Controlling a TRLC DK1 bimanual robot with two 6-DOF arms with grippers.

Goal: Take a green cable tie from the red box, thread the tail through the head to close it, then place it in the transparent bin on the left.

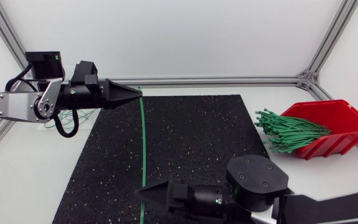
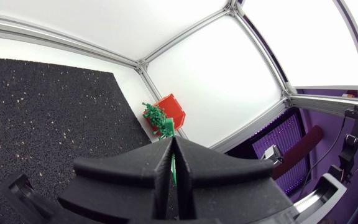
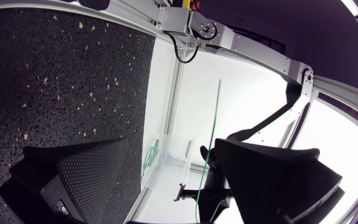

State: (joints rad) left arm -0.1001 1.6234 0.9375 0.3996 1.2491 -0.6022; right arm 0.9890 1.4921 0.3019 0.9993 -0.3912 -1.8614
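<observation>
My left fingers [image 1: 138,93] sit at about 10 o'clock over the black mat [image 1: 191,143], pointing toward 3 o'clock. They are clenched on one green cable tie [image 1: 143,137]. The left wrist view shows the strap pinched in the narrow seam between the two wedges.

From that grip the tie runs straight toward 6 o'clock across the mat, its tail not threaded through its head. It passes between my right fingers [image 1: 140,193], near their tips.

My right fingers lie at 6 o'clock and point toward 9 o'clock. In the right wrist view they are released and spread wide, with the tie standing in the gap close to one finger. I cannot tell whether it touches that finger.

The red box [image 1: 340,117] stands on the white desk [image 1: 36,180] at 3 o'clock, just off the mat. It is tipped toward the mat, and a bundle of green ties [image 1: 291,132] spills from its mouth.

The transparent bin [image 3: 169,152] shows ahead of my right fingers, beyond the mat's edge, with a few green strands inside.
</observation>
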